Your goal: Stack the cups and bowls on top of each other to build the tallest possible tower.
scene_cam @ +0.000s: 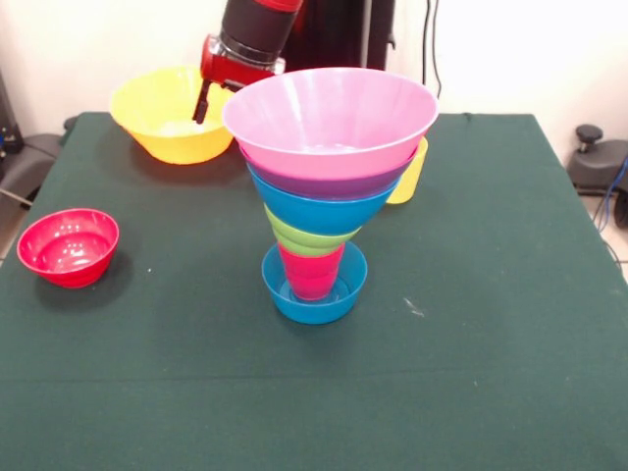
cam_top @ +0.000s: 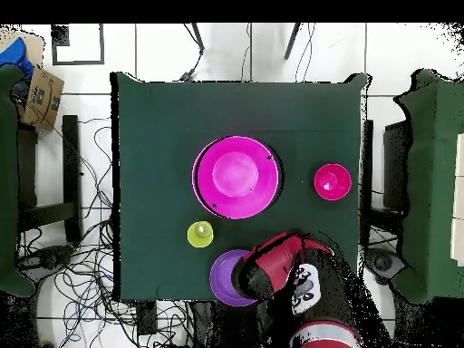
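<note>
The tower (scene_cam: 319, 196) is standing on a small blue bowl (scene_cam: 312, 272), so a bump could tip it; I cannot tell the gripper's grip.

From my end the pink bowl (scene_cam: 330, 113) hides part of the gripper (scene_cam: 218, 98), so I can't tell how its fingers stand. The yellow cup (scene_cam: 410, 172) mostly sits behind the tower (scene_cam: 319, 196). Overhead, the arm (cam_top: 294, 276) covers part of a purple-looking bowl (cam_top: 225, 276).

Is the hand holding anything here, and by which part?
Cannot be told: the hand hangs at the rim of the yellow bowl, but no grip shows.
</note>
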